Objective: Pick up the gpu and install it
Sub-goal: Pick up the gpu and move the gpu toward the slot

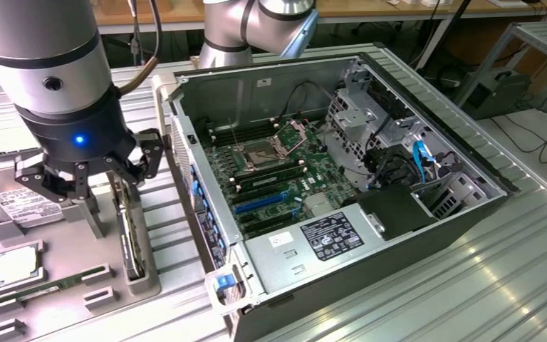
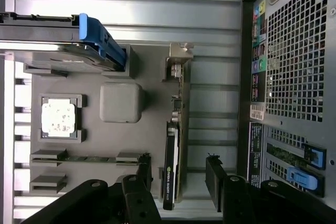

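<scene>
The gpu (image 2: pixel 172 148), a thin dark circuit card with a silver metal bracket at one end, stands on its long edge in a slot of the grey moulded holder tray (image 2: pixel 153 95). It has not been lifted. In the exterior view you find the gpu (image 1: pixel 137 251) at the edge of that tray (image 1: pixel 65 246) nearest the computer.

Your black gripper (image 2: pixel 179 184) hangs right over the card with its fingers (image 2: pixel 145 181) spread wide. The wrist view shows one on each side of the card's end farthest from the bracket, and neither touches it. In the exterior view the gripper (image 1: pixel 110 217) sits well above the tray, its fingertips still higher than the card's upper edge.

Elsewhere in the tray lie a silver boxy hard drive with a blue clip (image 2: pixel 58 43), a square silver processor chip (image 2: pixel 59 118) in its pocket, and a narrow green memory stick (image 2: pixel 90 158). A plain grey square block (image 2: pixel 121 102) sits between them.

Just beside the tray, toward the exterior view's right, the open black computer case (image 1: pixel 464 199) lies on the ribbed metal counter (image 1: pixel 464 292) with its green motherboard (image 1: pixel 273 178) exposed.
</scene>
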`<move>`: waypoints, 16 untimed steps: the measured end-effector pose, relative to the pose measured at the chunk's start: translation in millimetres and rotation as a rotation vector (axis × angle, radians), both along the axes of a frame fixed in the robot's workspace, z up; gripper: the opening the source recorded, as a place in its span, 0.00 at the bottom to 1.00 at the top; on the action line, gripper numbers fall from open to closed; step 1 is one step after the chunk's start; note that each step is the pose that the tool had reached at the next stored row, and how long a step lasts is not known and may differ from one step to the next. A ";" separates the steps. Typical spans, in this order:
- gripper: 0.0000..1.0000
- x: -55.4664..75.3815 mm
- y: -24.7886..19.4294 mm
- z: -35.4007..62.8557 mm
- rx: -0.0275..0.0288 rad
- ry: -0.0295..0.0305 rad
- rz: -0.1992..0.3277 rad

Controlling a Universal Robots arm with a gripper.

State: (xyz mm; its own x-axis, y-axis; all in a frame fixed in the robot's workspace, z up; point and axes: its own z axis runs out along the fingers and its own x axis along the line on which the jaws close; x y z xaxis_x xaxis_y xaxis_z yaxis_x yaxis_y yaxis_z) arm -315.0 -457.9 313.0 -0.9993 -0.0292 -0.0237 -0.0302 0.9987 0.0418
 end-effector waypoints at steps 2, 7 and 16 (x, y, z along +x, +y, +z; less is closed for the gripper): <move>0.54 0.1 -0.1 -1.7 -0.0020 0.0001 0.000; 0.54 0.1 0.0 -8.9 -0.0079 0.0001 -0.007; 0.54 0.4 0.0 -13.8 -0.0150 0.0003 -0.023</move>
State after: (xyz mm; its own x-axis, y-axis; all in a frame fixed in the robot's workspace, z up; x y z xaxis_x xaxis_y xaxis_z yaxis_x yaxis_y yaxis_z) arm -314.6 -457.8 299.2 -0.9997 -0.0071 -0.0231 -0.0077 0.9996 0.0269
